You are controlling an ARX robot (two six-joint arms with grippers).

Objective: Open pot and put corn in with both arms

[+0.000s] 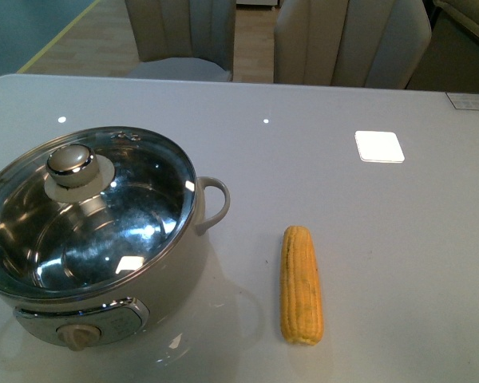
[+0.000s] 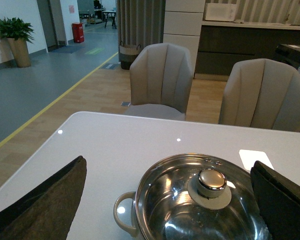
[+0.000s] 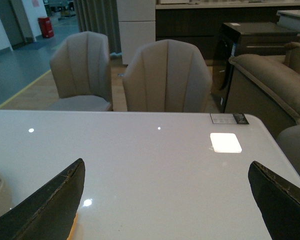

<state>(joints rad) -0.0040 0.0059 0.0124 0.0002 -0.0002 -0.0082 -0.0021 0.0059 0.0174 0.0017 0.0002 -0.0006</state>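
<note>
The cream-white pot (image 1: 156, 275) stands at the table's near left with its glass lid (image 1: 128, 231) on and the lid's steel knob (image 1: 72, 163) upright. The yellow corn cob (image 1: 301, 284) lies on the table to the pot's right, apart from it. Neither arm shows in the front view. In the left wrist view the left gripper (image 2: 172, 200) is open above the pot (image 2: 155, 210), its dark fingers wide on either side of the knob (image 2: 211, 181). The right gripper (image 3: 167, 200) is open over bare table; a sliver of the corn (image 3: 73, 229) shows by one finger.
The white table (image 1: 343, 104) carries a bright square light reflection (image 1: 379, 147) at the far right. Two beige chairs (image 1: 351, 40) stand behind the far edge. A small label (image 1: 469, 100) lies at the far right corner.
</note>
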